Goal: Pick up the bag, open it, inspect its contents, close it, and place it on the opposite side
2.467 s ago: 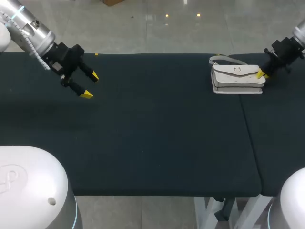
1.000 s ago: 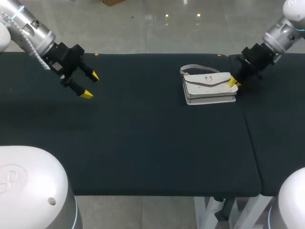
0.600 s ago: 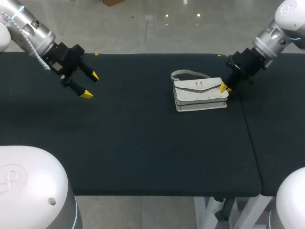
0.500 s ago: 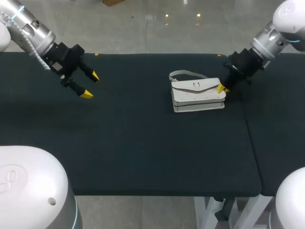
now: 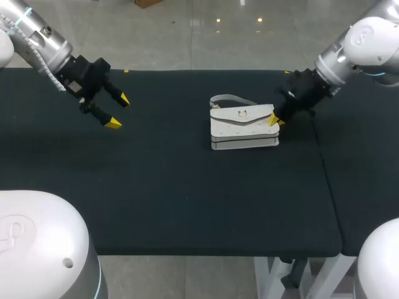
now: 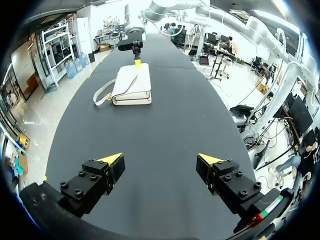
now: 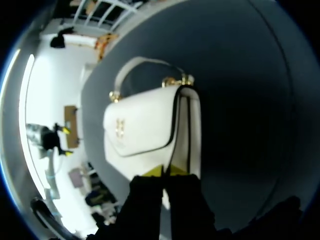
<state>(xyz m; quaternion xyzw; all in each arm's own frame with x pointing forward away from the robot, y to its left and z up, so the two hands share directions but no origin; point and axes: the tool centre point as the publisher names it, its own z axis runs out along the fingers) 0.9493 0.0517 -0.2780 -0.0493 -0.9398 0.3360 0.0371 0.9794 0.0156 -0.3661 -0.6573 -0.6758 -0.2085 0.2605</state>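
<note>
White bag [image 5: 243, 128], flat. Right gripper [image 5: 274, 120]: 2 fingers together, touching bag's 3 o'clock end. Left gripper [image 5: 119, 111]: fingers apart, 9 o'clock. Advised: push low, square, slow.

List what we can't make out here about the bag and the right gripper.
- Contents of the bag: the flap is shut in every view.
- Grasp of the right gripper: the tips sit together at the bag's end, but in the right wrist view its own fingers cover the contact. The head view shows both tips, one partly behind the other.
- Left wrist view: the bag is too small, far ahead of the open left gripper, to show that contact.
</note>
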